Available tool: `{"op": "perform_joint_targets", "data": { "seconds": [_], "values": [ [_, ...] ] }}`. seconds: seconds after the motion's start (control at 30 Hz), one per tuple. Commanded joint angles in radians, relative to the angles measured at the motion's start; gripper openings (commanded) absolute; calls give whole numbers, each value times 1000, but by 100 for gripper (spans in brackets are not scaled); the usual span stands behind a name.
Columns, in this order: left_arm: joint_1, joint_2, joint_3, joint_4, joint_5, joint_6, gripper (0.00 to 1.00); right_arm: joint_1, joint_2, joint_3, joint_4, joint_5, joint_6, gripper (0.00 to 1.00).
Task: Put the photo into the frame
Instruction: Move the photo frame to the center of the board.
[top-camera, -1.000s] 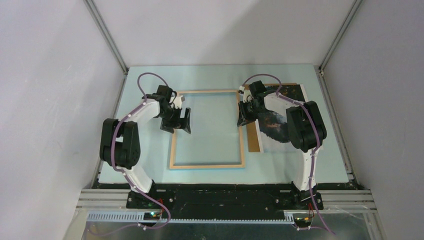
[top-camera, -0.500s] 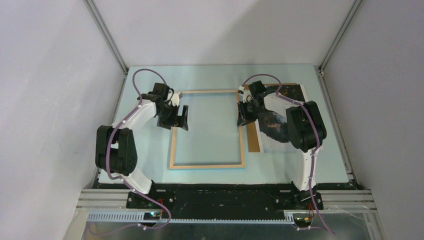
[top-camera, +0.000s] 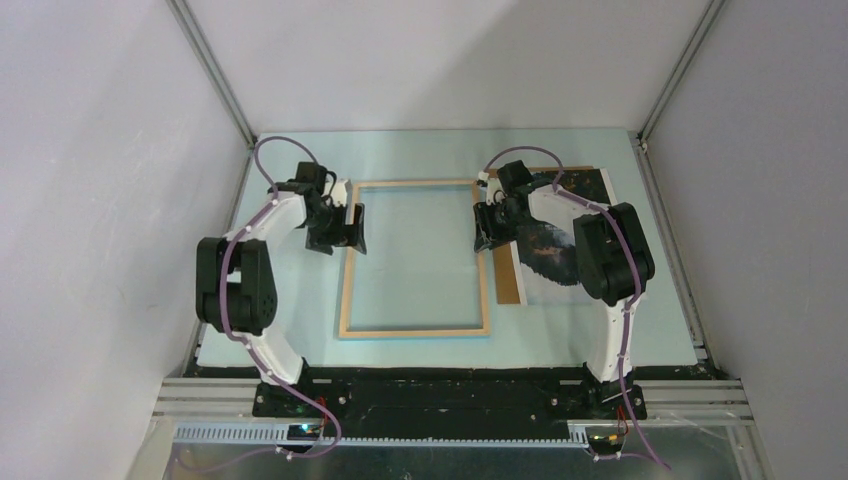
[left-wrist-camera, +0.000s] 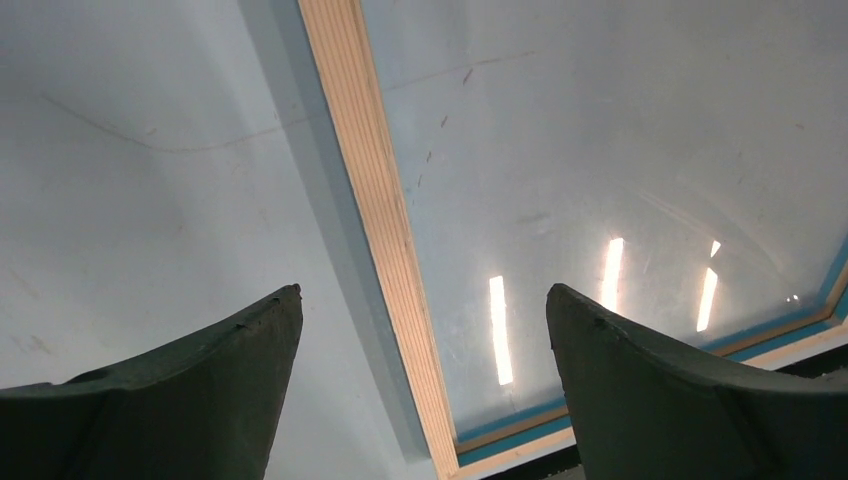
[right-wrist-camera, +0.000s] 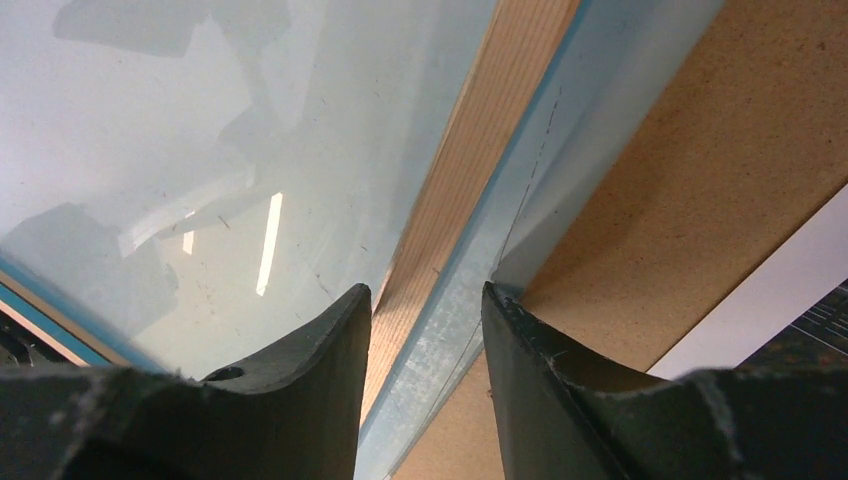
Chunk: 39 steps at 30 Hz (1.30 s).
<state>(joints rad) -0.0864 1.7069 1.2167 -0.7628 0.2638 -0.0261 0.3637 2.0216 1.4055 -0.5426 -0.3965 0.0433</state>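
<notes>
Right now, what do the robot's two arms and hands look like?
The left arm and right arm have white links joined by bulky black joints, on black bases. A purple cable runs along each. The left hand and right hand each have two dark, curved fingers tapering to tips.

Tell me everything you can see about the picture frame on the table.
The frame is a large, thin rectangle, pale bare wood face up with bright blue edges, and a glossy pane seems to fill it. It lies flat on the table, a brown board beside its right rail. The right gripper's jaws straddle that rail.
</notes>
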Motion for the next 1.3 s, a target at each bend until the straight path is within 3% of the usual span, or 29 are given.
{"op": "perform_joint_targets", "data": {
  "seconds": [0.0,0.27,0.73,1.1,1.27],
  "values": [
    [3,43,53,36,10,1,96,8,-31,1,-9,8,-16,49],
    [6,103,46,50,34,-1,89,30,-14,-6,8,-34,4,49],
    [66,181,80,63,127,-15,55,63,70,88,27,-124,40,47],
    [129,213,137,63,128,-21,53,80,122,186,25,-158,42,47],
    [135,224,164,63,122,-28,59,75,122,206,13,-133,41,50]
  ]
}}
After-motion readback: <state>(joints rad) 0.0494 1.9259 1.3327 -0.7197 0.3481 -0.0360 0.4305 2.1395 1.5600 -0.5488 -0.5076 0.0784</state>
